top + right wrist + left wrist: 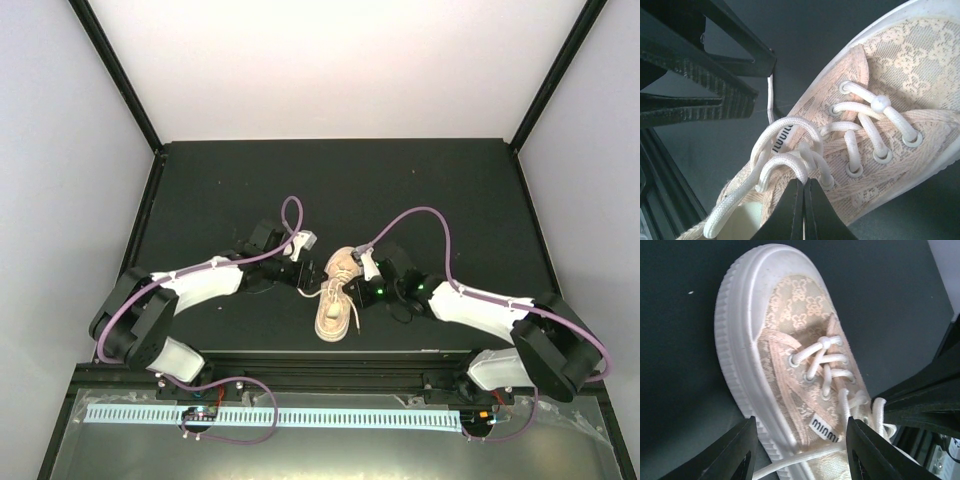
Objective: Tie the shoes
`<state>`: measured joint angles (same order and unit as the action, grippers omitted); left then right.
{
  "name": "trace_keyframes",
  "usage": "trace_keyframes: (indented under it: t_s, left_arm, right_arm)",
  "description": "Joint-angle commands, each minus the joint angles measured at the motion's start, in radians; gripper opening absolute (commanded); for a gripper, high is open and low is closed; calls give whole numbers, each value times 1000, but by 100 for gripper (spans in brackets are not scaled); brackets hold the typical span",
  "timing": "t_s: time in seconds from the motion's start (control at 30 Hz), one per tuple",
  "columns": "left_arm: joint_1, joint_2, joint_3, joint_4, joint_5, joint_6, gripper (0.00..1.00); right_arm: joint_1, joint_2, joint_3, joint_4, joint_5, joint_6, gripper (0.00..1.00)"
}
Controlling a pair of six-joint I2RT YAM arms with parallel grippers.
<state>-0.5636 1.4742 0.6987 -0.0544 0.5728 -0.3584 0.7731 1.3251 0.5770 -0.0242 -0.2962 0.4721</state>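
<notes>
laces of thin off-white cord (790, 121) sit pinched in the right end effector (803, 182) (probably to tighten a loop); left end effector (800, 424) hangs half open over the side of the beige fabric sneaker (333, 305).

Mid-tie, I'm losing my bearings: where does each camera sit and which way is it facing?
Top external: above and behind the bases, facing down at the table; left hand and right hand flank the sneaker.
Left wrist: on the left arm, looking past its open fingers at the sneaker's toe.
Right wrist: on the right arm, looking past its shut fingers pinching the laces.
Shared: both wrist views show the laces.
</notes>
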Motion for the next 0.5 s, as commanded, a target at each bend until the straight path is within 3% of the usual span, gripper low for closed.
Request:
trace_keyframes:
  t_s: [0.0,0.47]
  left_arm:
    - [7,14,13,-30,-46,-10,51]
    - [5,113,53,-33,113,57,46]
  right_arm:
    - [5,6,37,-16,-26,-30,2]
    - [4,56,86,-40,-32,-52,2]
